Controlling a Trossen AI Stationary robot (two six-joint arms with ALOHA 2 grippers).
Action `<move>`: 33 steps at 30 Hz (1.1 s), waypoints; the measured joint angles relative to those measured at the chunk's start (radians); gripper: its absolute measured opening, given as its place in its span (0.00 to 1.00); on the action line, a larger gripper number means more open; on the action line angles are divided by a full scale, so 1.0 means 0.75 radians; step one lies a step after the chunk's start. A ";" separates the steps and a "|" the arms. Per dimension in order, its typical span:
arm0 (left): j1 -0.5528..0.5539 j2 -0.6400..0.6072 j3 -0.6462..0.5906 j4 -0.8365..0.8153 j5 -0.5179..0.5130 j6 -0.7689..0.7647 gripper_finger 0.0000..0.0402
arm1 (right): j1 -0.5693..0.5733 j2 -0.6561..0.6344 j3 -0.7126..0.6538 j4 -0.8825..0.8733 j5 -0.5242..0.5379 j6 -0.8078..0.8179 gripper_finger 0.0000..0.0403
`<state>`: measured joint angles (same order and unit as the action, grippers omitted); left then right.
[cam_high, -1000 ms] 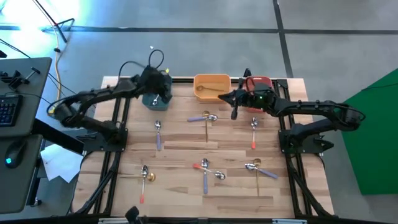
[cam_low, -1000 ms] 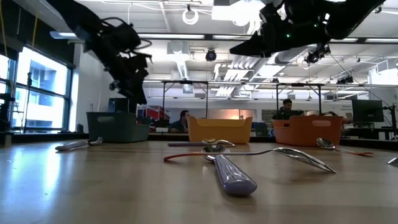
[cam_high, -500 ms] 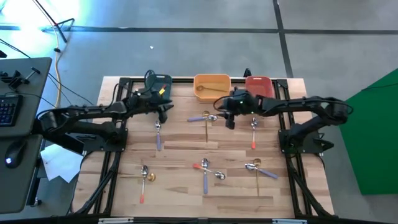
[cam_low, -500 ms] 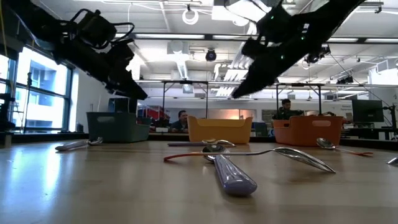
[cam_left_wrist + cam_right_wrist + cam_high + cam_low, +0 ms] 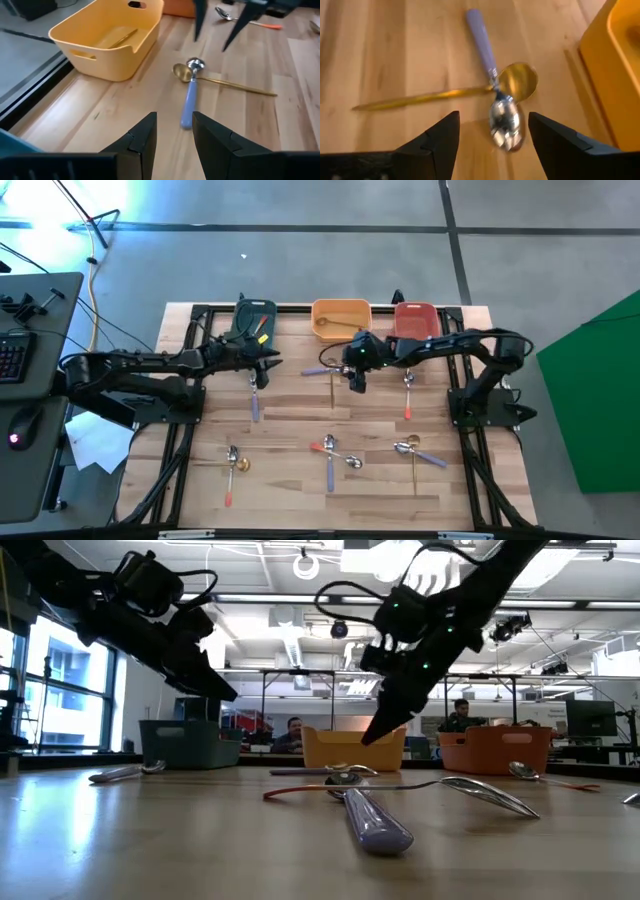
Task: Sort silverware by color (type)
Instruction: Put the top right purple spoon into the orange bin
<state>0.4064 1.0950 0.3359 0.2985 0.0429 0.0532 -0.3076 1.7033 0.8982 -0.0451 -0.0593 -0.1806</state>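
A blue-handled spoon [image 5: 504, 120] lies crossed over an all-gold spoon [image 5: 445, 95] on the wooden table, just near of the orange bin [image 5: 340, 317]. My right gripper [image 5: 355, 377] is open and empty, hovering over the pair with its fingers on either side of the shiny head. My left gripper [image 5: 263, 367] is open and empty, above the table to the left of the pair, near the head of another blue-handled spoon [image 5: 254, 397]. The pair also shows in the left wrist view [image 5: 190, 95]. Other red-, blue- and gold-handled spoons lie farther toward the near edge.
The teal bin [image 5: 253, 316], the orange bin with a gold utensil in it, and the red bin [image 5: 416, 317] stand along the far edge. A red-handled spoon [image 5: 408, 395] lies at the right. More spoons lie at the near left [image 5: 232, 465], middle [image 5: 332, 455] and right [image 5: 418, 452].
My left gripper has come away from over the teal bin toward the near edge. My right gripper has gone almost straight down, to just above the crossed blue and gold spoons. No spoon has moved.
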 joint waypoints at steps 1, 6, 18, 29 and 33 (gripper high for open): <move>-0.009 0.000 0.000 0.000 -0.001 0.000 0.29 | -0.004 0.022 0.023 -0.004 0.001 0.001 0.55; -0.041 0.001 -0.001 0.026 -0.026 0.009 0.29 | -0.029 0.149 0.110 -0.056 0.044 -0.004 0.55; -0.077 0.001 -0.001 0.075 -0.038 0.002 0.29 | -0.037 0.254 0.166 -0.130 0.032 0.026 0.50; -0.125 0.001 -0.001 0.070 -0.039 0.000 0.29 | -0.032 0.250 0.168 -0.186 -0.004 0.026 0.30; -0.136 0.001 -0.001 0.063 -0.039 0.000 0.29 | -0.032 0.252 0.201 -0.263 -0.012 0.034 0.30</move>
<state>0.3042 1.0954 0.3351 0.3454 0.0139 0.0532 -0.3313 1.8919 1.0489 -0.2421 -0.0685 -0.1551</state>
